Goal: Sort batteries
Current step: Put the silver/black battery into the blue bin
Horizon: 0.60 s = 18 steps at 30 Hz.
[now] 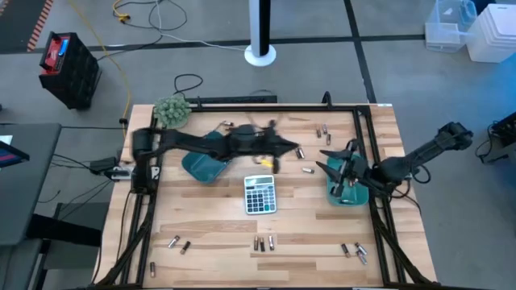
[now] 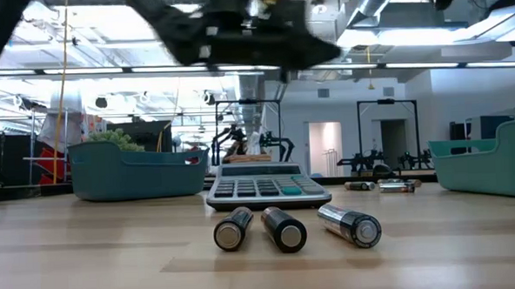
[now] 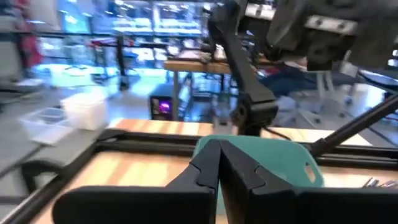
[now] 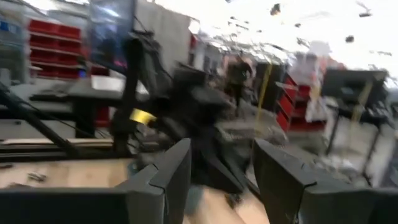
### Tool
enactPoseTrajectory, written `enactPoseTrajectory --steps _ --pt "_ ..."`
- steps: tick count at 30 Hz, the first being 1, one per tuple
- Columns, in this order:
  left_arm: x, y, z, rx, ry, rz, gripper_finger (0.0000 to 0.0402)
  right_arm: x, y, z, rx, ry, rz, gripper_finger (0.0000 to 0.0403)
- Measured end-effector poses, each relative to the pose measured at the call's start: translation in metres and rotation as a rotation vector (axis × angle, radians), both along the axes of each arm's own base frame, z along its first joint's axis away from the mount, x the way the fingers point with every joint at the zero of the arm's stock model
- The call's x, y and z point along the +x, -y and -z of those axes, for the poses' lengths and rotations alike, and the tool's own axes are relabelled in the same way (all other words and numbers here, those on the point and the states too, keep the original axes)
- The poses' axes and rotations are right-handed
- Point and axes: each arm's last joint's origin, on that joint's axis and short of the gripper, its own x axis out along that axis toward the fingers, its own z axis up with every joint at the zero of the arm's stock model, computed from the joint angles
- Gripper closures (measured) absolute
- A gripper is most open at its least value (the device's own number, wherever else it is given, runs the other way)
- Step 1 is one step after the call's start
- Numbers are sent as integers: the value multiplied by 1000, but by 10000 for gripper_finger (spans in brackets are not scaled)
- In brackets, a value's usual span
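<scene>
Batteries lie scattered on the wooden table: three near the near edge (image 1: 264, 242), which show large in the low view (image 2: 283, 229), three each at the near left (image 1: 179, 243) and near right (image 1: 353, 251), and others toward the far edge (image 1: 324, 130). My left gripper (image 1: 295, 149) reaches out over the table's middle, raised, beyond the calculator. Its fingers (image 3: 217, 171) are shut, and nothing shows between them. My right gripper (image 1: 326, 162) hovers open (image 4: 221, 171) at the left side of the right teal tray (image 1: 348, 192), pointing toward the left arm.
A grey calculator (image 1: 260, 194) lies at the table's centre. A second teal tray (image 1: 203, 166) sits under the left arm. A green plant-like clump (image 1: 171, 110) stands at the far left corner. A black frame (image 1: 266, 105) runs along the table's edges.
</scene>
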Motion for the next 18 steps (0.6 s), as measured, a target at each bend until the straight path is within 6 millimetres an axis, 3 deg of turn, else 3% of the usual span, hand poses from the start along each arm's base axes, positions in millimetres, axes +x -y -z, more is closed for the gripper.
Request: enactPoseTrajectory --steps 13,18 --pt "-150 21 8 -58 79 -227 337 34 36 19 235 -308 215 216" --pt "-195 28 10 -82 130 -266 327 56 54 25 304 -380 257 216"
